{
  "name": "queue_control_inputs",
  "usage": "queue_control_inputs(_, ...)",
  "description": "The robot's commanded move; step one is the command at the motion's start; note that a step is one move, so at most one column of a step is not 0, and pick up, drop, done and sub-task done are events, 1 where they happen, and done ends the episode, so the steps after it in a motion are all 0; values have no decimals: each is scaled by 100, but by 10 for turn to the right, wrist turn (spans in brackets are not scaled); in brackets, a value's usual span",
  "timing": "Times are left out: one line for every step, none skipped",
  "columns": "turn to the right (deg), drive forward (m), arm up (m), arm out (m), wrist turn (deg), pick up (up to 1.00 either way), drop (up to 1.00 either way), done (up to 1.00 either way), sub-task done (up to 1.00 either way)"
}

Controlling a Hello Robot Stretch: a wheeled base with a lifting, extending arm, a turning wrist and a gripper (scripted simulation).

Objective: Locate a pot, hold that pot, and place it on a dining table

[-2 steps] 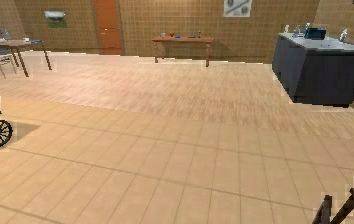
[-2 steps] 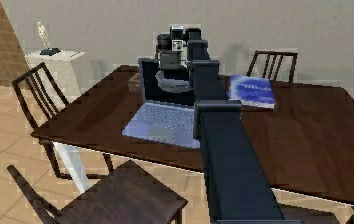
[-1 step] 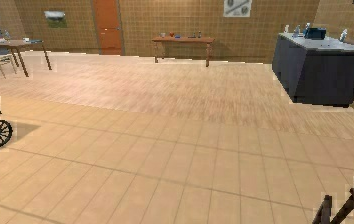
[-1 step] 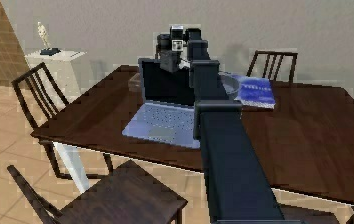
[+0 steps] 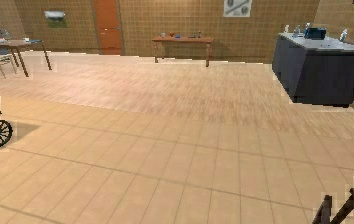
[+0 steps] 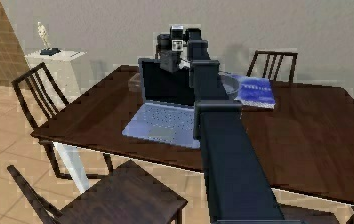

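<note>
The tool (image 6: pixel 171 50) is set over the desk (image 6: pixel 315 130), a laptop (image 6: pixel 165 120) near it; whether anything is held cannot be told.

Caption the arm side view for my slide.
Stretch's arm extends across a dark dining table, gripper seen by the screen of an open laptop, a blue book nearby, wooden chairs around.

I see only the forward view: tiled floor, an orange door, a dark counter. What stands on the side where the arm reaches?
Observer: A dark dining table, with chairs around it.
Operator: What lies on it?
Observer: An open laptop and, apart from it, a blue book.
Operator: Where is the end effector?
Observer: The end effector is by the top of the laptop's screen; I cannot tell whether it holds anything.
</note>
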Motion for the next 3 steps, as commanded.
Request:
queue_control_inputs(0, 0, 0, 0, 0, 0, 100, 0, 0)
queue_control_inputs(0, 0, 0, -10, 0, 0, 0, 0, 0)
queue_control_inputs(0, 0, 0, 0, 0, 0, 0, 100, 0)
